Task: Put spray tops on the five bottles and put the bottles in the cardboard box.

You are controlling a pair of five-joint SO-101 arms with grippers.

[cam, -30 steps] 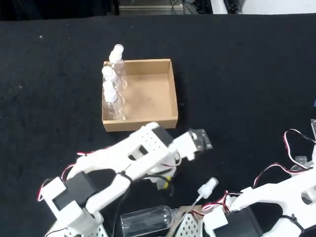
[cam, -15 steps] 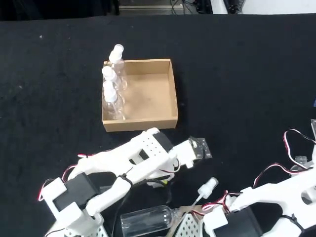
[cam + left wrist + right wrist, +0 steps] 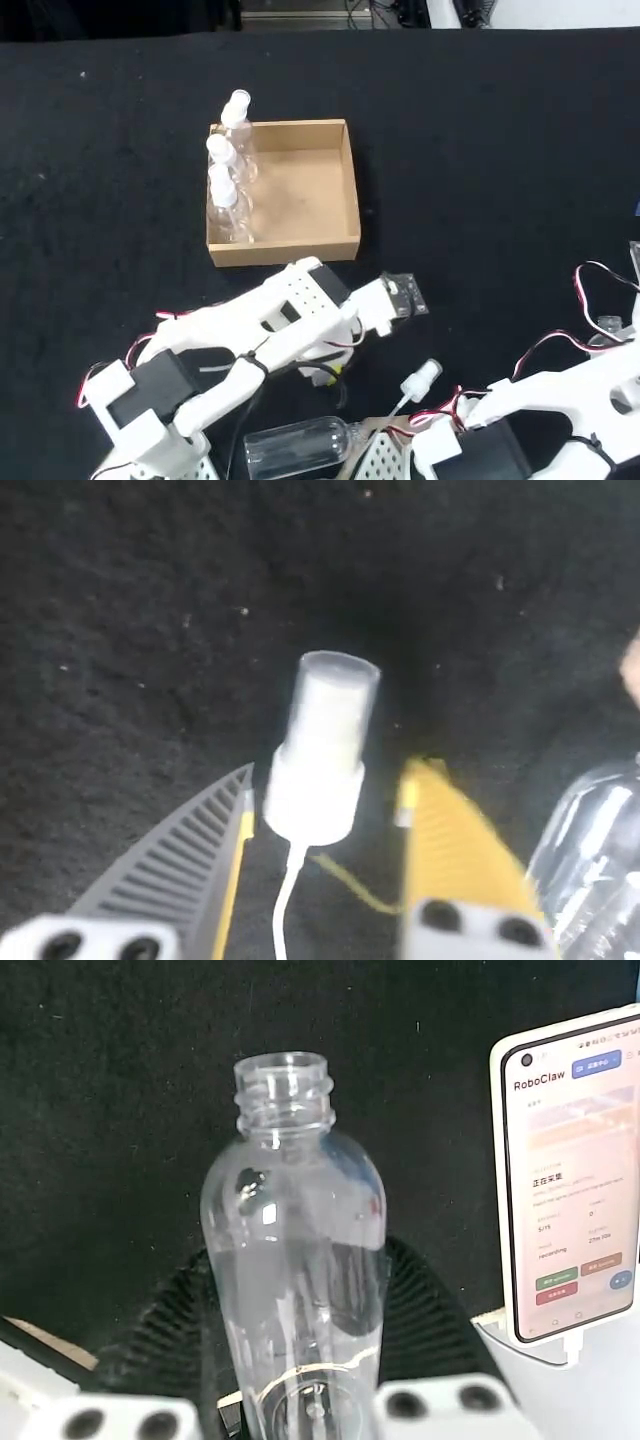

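On the black cloth table (image 3: 500, 150), towards its left, the open brown cardboard box (image 3: 300, 195) holds three clear capped bottles (image 3: 230, 215) upright along its left wall. Nearer the front, the left gripper (image 3: 330, 775) has its grey and yellow jaws apart, one on each side of the collar of a white spray top with a clear cap (image 3: 325, 750). Its thin tube trails back between the jaws, and no clamp is made on it yet. Just beside it lies an uncapped clear plastic bottle on its side (image 3: 298, 447). Right of that bottle's neck, a loose white spray top with a dip tube (image 3: 421, 380) rests on the cloth; I cannot tell whether it is the same one. Farther right, the right gripper (image 3: 300, 1280) is closed on the lower body of a steeply tipped clear bottle with an open threaded neck (image 3: 295, 1240), with a white-edged smartphone (image 3: 575, 1170) near it. The step in hand looks like picking up a top for the fourth bottle. The next move calls for closing on the collar, then lowering the tube into the held bottle's neck and turning the top down.
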